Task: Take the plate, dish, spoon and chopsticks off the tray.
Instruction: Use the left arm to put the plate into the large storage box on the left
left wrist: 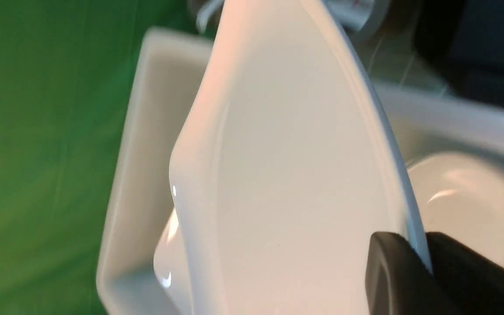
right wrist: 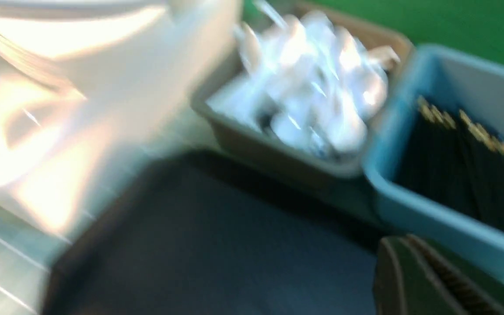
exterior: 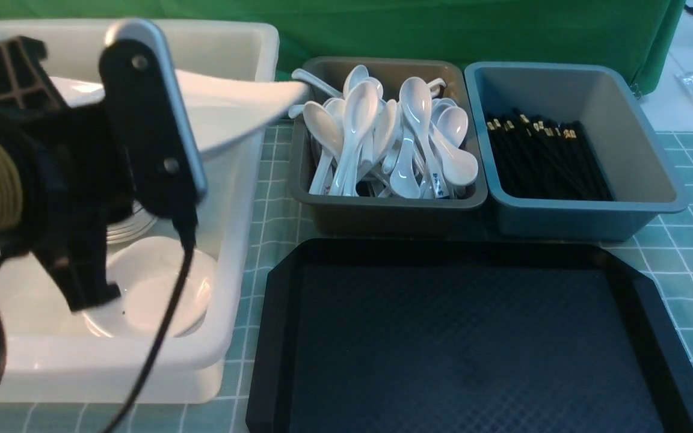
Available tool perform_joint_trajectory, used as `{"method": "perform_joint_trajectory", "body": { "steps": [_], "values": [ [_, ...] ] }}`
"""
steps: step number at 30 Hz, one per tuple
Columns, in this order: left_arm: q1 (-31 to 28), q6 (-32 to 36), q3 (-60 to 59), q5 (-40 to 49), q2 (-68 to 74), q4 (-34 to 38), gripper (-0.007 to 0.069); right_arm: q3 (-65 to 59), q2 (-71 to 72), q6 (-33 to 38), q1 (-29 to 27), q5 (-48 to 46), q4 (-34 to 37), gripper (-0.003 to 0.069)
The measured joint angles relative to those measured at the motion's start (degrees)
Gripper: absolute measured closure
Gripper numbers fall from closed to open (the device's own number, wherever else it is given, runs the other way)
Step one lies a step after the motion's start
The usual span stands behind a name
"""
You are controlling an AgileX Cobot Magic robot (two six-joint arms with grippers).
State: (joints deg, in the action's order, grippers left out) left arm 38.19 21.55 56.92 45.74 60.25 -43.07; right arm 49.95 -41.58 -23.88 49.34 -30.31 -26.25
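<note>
Bright even light, glare on white ware, right wrist view motion-blurred

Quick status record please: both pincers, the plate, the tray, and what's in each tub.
left pincer: shut on the plate's rim
plate: tilted, held above the white tub
right pincer: near the blue tub, shut
tray: nothing on it
white tub: dish lying inside
grey tub: spoon pile
blue tub: chopstick pile
</note>
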Motion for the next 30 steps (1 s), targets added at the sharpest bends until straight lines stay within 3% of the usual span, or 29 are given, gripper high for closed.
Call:
{"method": "perform_joint_trajectory", "body": {
  "steps": [4, 9, 15, 22, 30],
  "values": [
    [-15.18, 0.36, 0.00, -8.79, 6.45, 0.04, 0.0592, 0.05, -2.16, 4.04, 0.00, 7.90, 3.51, 0.0640],
    [-23.91, 0.57, 0.00, -13.72, 14.09, -0.08, 0.0592, 0.06, -2.86, 5.61, 0.00, 8.01, 3.83, 0.0640],
    [-27.56, 0.52, 0.05, -18.19, 22.35, -1.53, 0.0595, 0.11, -2.86, 6.29, 0.00, 7.43, 3.88, 0.0640],
    [-28.03, 0.24, 0.41, -20.33, 27.26, -2.78, 0.0603, 0.11, -2.86, 6.47, 0.00, 6.26, 4.01, 0.0640],
    [-28.03, -8.20, 0.47, -22.38, 30.73, -6.72, 0.0601, 0.11, -2.86, 6.65, 0.00, 4.94, 4.99, 0.0639]
  ]
}}
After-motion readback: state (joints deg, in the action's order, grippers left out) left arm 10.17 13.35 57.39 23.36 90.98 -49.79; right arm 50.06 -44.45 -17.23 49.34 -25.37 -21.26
